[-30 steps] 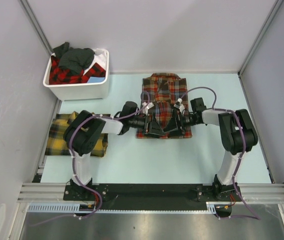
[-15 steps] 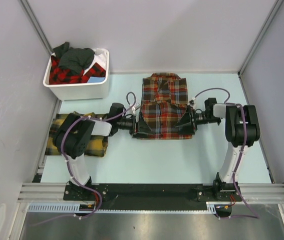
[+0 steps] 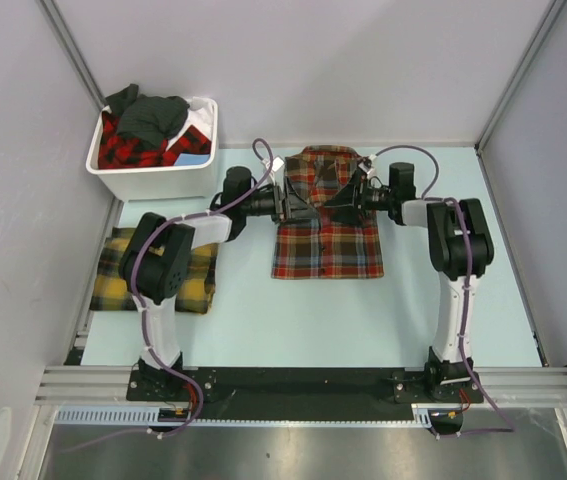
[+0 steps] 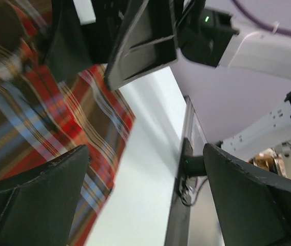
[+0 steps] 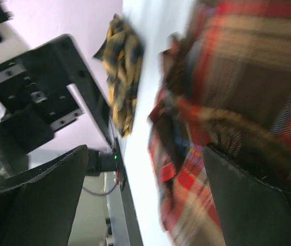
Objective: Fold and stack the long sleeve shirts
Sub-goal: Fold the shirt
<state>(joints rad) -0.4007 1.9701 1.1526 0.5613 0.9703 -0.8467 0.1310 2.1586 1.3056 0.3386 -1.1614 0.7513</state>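
A red-brown plaid shirt with blue lines [image 3: 326,235] lies flat mid-table, collar at the far end. My left gripper [image 3: 297,200] is over its upper left side and my right gripper [image 3: 347,198] over its upper right side, facing each other. Both are open and hold nothing. In the left wrist view the shirt [image 4: 27,123] is at the left, behind my left gripper [image 4: 145,205]. In the right wrist view the shirt [image 5: 237,77] fills the right side, behind my right gripper [image 5: 145,205]. A folded yellow-and-dark-green shirt [image 3: 153,270] lies at the left edge and also shows in the right wrist view [image 5: 122,66].
A white bin [image 3: 158,178] at the back left holds a red-black plaid shirt [image 3: 123,148] and a dark grey one [image 3: 151,115]. Grey walls close the sides and back. A black rail [image 3: 303,385] runs along the near edge.
Both grippers have moved from the middle of the shirt out to its lower sides, then up to its upper part near the collar. The shirt lies as it did.
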